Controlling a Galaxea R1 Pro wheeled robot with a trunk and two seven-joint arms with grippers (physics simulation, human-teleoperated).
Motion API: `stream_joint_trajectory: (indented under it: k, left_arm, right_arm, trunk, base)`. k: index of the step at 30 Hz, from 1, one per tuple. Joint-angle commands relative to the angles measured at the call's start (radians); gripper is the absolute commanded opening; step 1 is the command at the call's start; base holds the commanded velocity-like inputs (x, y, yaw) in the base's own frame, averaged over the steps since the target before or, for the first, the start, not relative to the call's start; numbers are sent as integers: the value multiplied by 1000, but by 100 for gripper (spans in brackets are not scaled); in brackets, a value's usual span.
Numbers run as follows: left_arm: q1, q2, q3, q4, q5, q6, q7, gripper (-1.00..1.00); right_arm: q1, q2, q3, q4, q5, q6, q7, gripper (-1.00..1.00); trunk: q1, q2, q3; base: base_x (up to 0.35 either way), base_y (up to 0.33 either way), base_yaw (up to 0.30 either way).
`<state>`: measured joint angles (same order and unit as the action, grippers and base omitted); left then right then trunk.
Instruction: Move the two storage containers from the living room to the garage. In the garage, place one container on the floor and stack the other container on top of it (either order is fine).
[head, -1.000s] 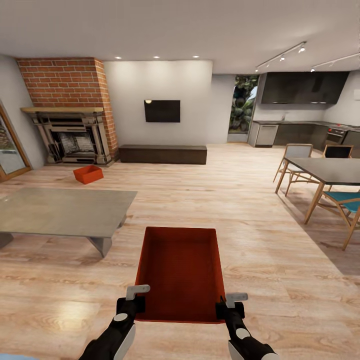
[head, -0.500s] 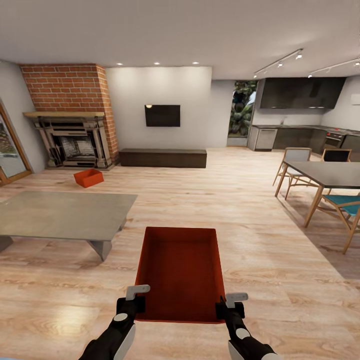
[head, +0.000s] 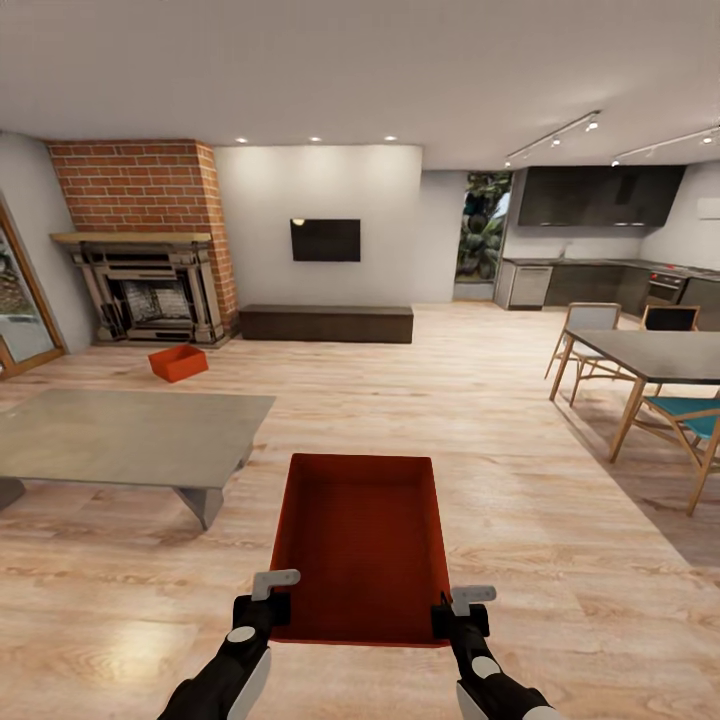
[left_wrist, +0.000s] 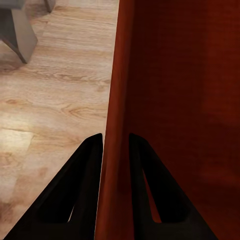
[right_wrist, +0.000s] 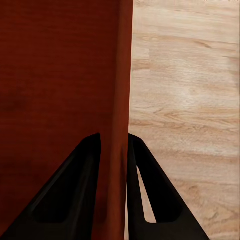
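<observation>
Both grippers' jaws still pinch the near container (head: 362, 545) by its side walls; the view has tilted upward.

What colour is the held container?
Red-orange; the held container shows best in the head view.

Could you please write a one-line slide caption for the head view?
Both grippers, left gripper and right gripper, clamp a red-orange storage container; its twin sits by the fireplace.

Light wood-plank floor (head: 500, 420) throughout. Brick fireplace (head: 145, 240) at 10 o'clock, wall TV (head: 325, 240) over dark low bench (head: 325, 323) at 12. Grey low table (head: 120, 435) at 9. Dining table (head: 655, 355) with chairs at 3, dark kitchen cabinets (head: 600, 195) at 2. Ceiling spotlights on.
</observation>
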<state>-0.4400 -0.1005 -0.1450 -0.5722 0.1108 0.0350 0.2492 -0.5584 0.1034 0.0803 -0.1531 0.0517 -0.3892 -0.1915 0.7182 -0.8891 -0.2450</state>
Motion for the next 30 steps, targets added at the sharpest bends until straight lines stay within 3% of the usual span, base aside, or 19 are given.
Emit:
stream_joint_trajectory:
  k: [1,30]
  left_arm:
    - [0,2,-2,2,17,5,30,-100]
    - [0,2,-2,2,17,5,30,-100]
  right_arm:
    - [-1,-2,-16,-2,0,-39,-19,-100]
    - [-1,-2,-16,-2,1,-39,-19,-100]
  trunk:
    - [0,-1,0]
    - [0,-1,47]
  base:
    - [0,0,0]
    - [0,0,0]
